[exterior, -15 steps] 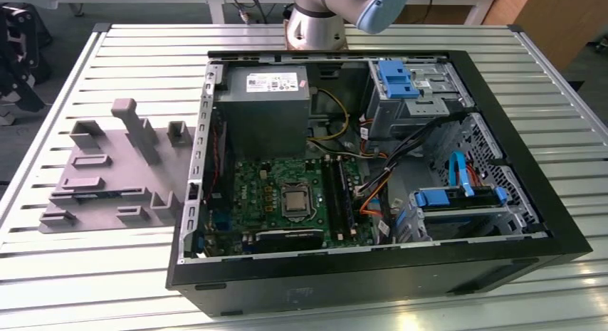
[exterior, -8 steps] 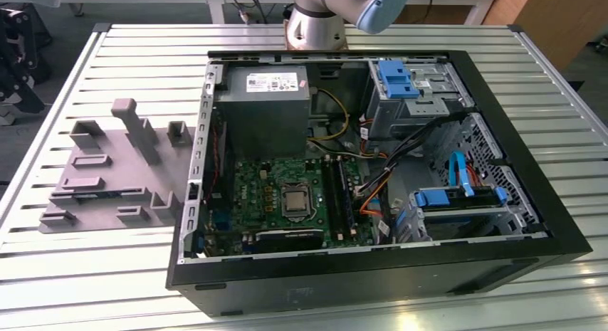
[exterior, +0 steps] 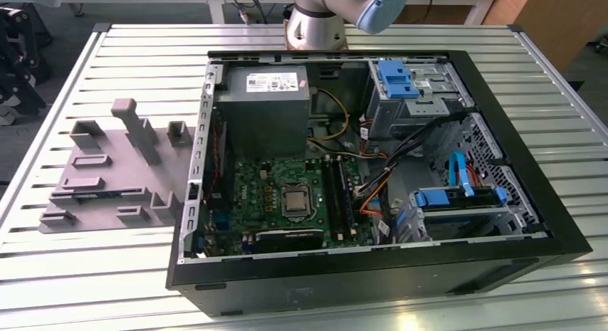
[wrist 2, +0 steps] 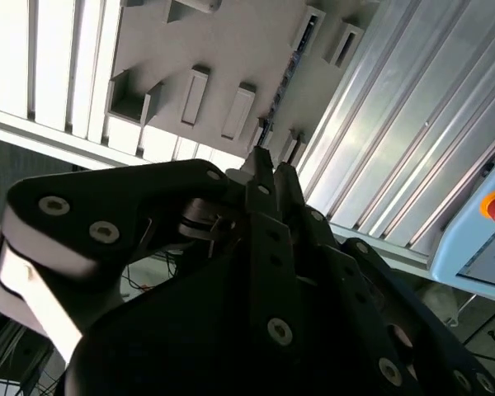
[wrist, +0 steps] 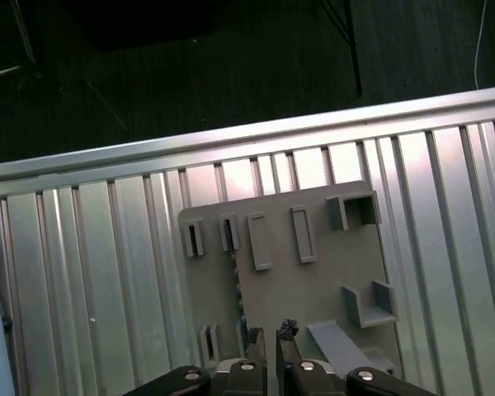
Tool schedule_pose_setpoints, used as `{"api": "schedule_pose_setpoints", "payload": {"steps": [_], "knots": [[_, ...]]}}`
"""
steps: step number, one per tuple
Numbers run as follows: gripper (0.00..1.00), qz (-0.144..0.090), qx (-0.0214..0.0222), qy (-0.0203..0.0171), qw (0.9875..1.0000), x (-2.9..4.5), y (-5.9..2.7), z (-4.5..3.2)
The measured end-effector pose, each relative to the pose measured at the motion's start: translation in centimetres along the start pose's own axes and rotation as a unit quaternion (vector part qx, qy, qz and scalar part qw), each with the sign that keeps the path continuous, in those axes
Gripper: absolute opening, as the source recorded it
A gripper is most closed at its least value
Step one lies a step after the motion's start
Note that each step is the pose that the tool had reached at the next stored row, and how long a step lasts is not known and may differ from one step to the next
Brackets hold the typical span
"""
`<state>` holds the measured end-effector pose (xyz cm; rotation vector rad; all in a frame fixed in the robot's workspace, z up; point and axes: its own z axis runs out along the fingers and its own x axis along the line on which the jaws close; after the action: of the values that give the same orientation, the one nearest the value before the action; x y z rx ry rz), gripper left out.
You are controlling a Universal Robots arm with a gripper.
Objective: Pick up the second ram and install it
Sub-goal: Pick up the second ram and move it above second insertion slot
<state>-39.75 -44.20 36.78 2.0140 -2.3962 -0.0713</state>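
Note:
The second ram [wrist: 236,285] is a thin dark stick standing on edge in a slot of the grey holder plate [wrist: 313,272]. In the second wrist view the ram [wrist 2: 287,73] is a narrow dark strip on that plate. In the exterior view the ram [exterior: 95,196] lies low on the holder plate [exterior: 114,153], at that view's left of the open computer case [exterior: 380,274]. My gripper [wrist: 270,337] hangs well above the plate. Its two black fingertips [wrist 2: 262,158] are close together with nothing between them. The long black memory slots [exterior: 334,192] lie on the green motherboard.
The case stands on a ribbed metal table [exterior: 142,60], with the arm's base [exterior: 314,21] behind it. Inside are a grey power supply [exterior: 261,107], blue drive latches [exterior: 394,78], and orange and blue cables [exterior: 380,192]. Dark floor lies beyond the table edge [wrist: 231,136].

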Motion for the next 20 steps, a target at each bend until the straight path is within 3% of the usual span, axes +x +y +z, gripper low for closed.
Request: {"api": "schedule_pose_setpoints", "payload": {"steps": [3, 12, 20], "knots": [[0.3, -0.001, 0.0001, -0.0001, 1.0, 0.03, 0.0, 0.08], [0.3, -0.039, -0.0008, 0.0016, 0.9992, 0.25, 0.04, 0.72], [0.3, -0.04, -0.0008, 0.0018, 0.9992, 0.26, 0.03, 1.05]]}}
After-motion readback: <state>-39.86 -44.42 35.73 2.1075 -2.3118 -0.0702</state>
